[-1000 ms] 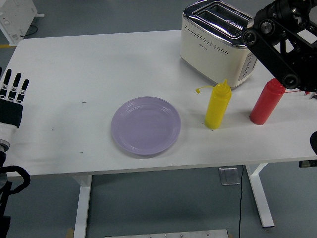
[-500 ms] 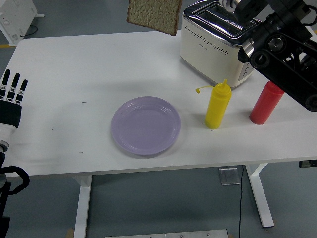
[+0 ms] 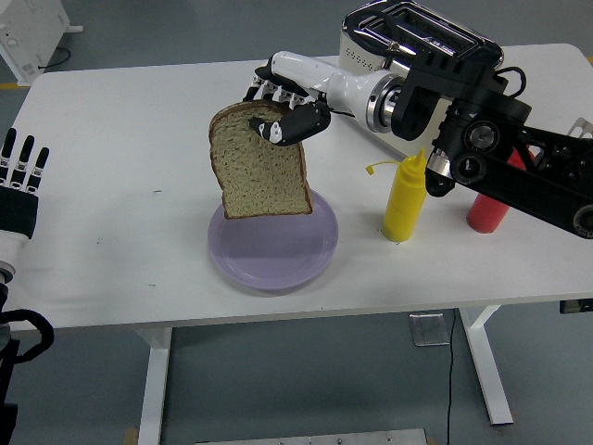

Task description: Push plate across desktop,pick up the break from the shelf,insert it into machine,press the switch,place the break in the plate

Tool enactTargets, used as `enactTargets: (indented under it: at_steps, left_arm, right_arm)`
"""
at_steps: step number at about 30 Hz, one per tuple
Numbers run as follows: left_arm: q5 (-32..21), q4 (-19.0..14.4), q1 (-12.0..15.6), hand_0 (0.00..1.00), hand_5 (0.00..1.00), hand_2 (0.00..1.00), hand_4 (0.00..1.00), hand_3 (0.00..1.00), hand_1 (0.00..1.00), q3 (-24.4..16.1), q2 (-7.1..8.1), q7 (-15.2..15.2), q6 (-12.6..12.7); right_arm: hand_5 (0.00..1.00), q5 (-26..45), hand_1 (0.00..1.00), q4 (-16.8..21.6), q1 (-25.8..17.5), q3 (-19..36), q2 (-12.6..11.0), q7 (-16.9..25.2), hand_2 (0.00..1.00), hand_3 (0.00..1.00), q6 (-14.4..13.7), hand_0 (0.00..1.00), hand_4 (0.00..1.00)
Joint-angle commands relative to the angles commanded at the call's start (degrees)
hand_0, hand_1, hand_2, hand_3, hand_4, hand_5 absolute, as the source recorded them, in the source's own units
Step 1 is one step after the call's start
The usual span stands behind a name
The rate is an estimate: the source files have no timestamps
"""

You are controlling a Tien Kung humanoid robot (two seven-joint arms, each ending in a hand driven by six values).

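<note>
My right hand [image 3: 283, 109] is shut on a slice of brown bread [image 3: 261, 165], pinching its top edge. The slice hangs upright just above the back part of the lilac plate [image 3: 278, 255], which lies near the table's front middle. The cream and chrome toaster [image 3: 412, 42] stands at the back right, partly hidden behind my right arm [image 3: 473, 139]. My left hand [image 3: 20, 185] rests open at the left edge, fingers straight.
A yellow squeeze bottle [image 3: 406, 197] stands right of the plate. A red squeeze bottle [image 3: 486, 211] stands further right, mostly hidden by my right arm. The white table [image 3: 139, 139] reaches to the picture's left.
My right arm swung left and down from the toaster, carrying the bread from the picture's top down to just above the plate. The left hand has not moved.
</note>
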Motion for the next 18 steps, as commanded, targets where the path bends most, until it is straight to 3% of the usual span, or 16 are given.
enactTargets:
  at_steps: [18]
  left_arm:
    - [0.0, -0.1, -0.2, 0.86, 0.998, 0.875, 0.72, 0.773, 0.813, -0.2, -0.1, 0.0, 0.0]
  right_arm:
    - [0.002, 4.5, 0.328, -10.2, -1.3, -6.1, 5.7, 3.6, 0.417, 0.5, -2.8, 0.298, 0.305]
